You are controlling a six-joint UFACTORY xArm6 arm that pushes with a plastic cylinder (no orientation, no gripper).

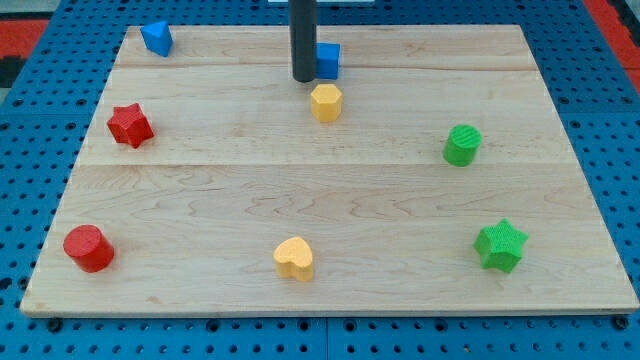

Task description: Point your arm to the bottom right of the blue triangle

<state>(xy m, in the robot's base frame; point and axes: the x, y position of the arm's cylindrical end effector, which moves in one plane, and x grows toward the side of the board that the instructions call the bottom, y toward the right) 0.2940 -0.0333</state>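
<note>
Wooden board (330, 200) on a blue pegboard surface (30, 180), seen from above and in front. The dark rod descends from the view's top; my tip (304, 79) rests near the board's top edge, just left of the blue cube (328, 60) and just above and left of the yellow hexagonal block (326, 102). The arm carries no claw, so no open or closed state applies. The blue triangle (156, 38) lies at the board's top-left corner, well apart from my tip, which stands far to its right. Also present: red star (130, 125) at left, red cylinder (88, 248) at bottom left, yellow heart (294, 258) at bottom centre, green cylinder (462, 145) at right, green star (500, 245) at bottom right.
</note>
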